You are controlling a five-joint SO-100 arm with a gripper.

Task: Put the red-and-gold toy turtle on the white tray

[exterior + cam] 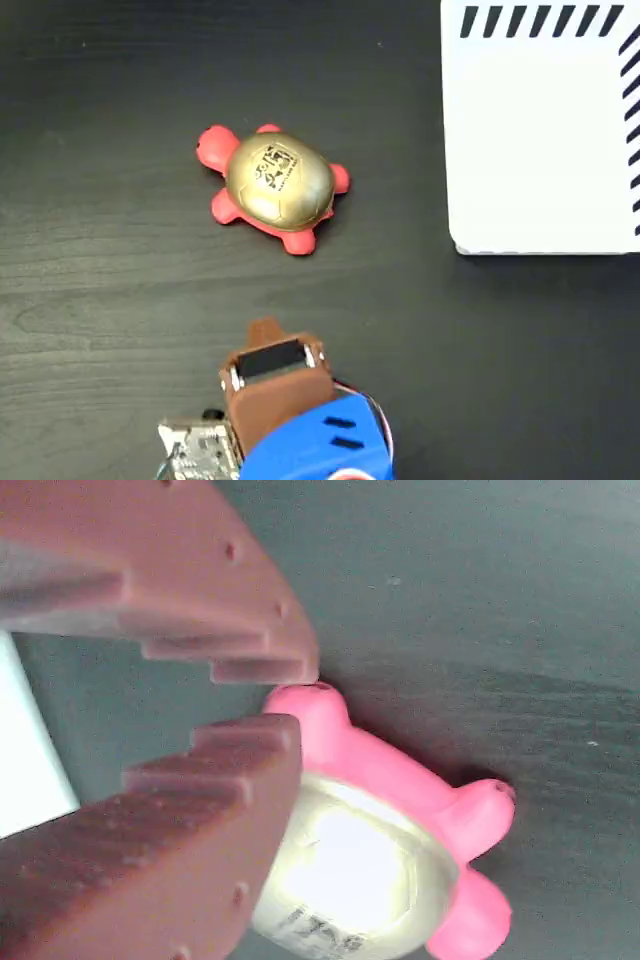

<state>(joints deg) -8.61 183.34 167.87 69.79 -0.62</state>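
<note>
Overhead, the fixed view laid out the whole scene: the red-and-gold toy turtle [272, 187] sat on the dark wood-grain surface [110, 290], its gold shell upward with the dark printed logo showing and its red head toward the upper left of that picture. The white tray [545, 140] lay at the upper right, well apart from the turtle, with short dark diagonal stripes along its top and right edges, and nothing rested on the part of it in view. That view showed only the brown and blue body of the arm at the bottom edge, below the turtle, with a small circuit board beside it; the fingertips could not be made out there. The wrist view supplied what the fixed one lacked: the end effector [292, 695], its two brown stepped fingers [200, 810] parted only by a narrow gap at the tips. Nothing sat between them. The turtle [400, 780] appeared just beyond and beneath the lower finger, which covered part of the shell, and one red limb lay close to the tips; whether they touched it could not be told. A sliver of the white tray [30, 750] showed at the left edge of that view.
</note>
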